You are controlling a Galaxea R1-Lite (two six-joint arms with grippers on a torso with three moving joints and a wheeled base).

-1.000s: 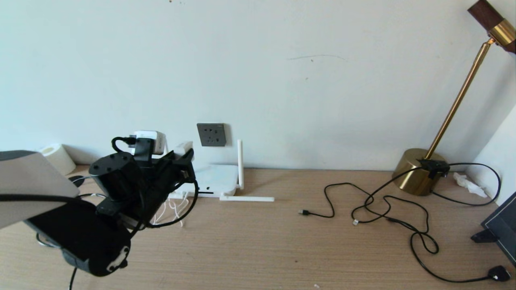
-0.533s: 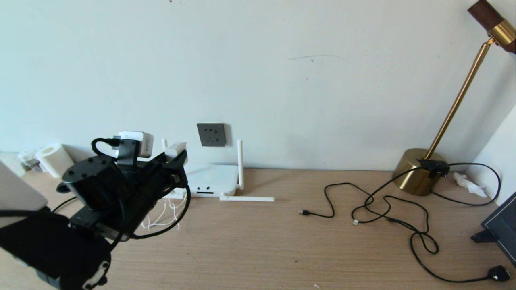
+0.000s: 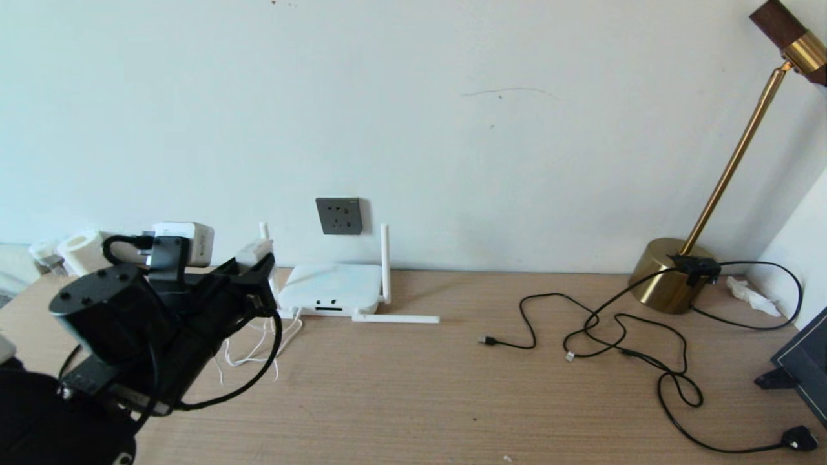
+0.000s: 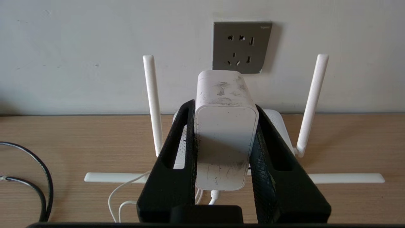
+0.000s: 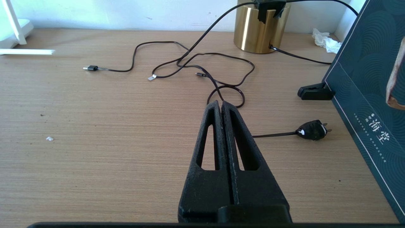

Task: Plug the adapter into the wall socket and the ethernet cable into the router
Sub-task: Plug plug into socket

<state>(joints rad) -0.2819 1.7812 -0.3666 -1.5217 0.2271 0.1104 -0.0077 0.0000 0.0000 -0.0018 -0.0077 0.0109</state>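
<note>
Left gripper [image 4: 226,126] is clamped on the adapter [image 4: 225,126], one black finger [image 4: 177,152] on each flat side, with the plug end pointing toward the wall and the thin white cord [image 4: 126,196] trailing down to the desk [image 3: 413,387]. In the head view the adapter [image 3: 256,248] is held above the desk at the left, near the router's [image 3: 329,287] left end, while the wall socket [image 3: 338,215] sits on the wall just above and behind the router, a little to the right of the adapter. To do this step well, I judge the adapter should be raised and shifted right until its pins line up with a matching set of holes in the socket [image 4: 242,47], kept square to the plate, then pushed straight in without tilting; the upright antennas [image 4: 153,104] on either side leave a narrow lane, and the cord could snag them. Right gripper [image 5: 221,107] is closed on nothing, low over the desk at the right, near a tangle of thin black cables [image 5: 202,66] and a small black plug [image 5: 311,129]. Which lead is the ethernet cable I cannot tell. A dark box [image 5: 364,95] at the far right carries pale Chinese characters, seemingly ending in 海堂; small lettering on the socket's corner is too small to read.
</note>
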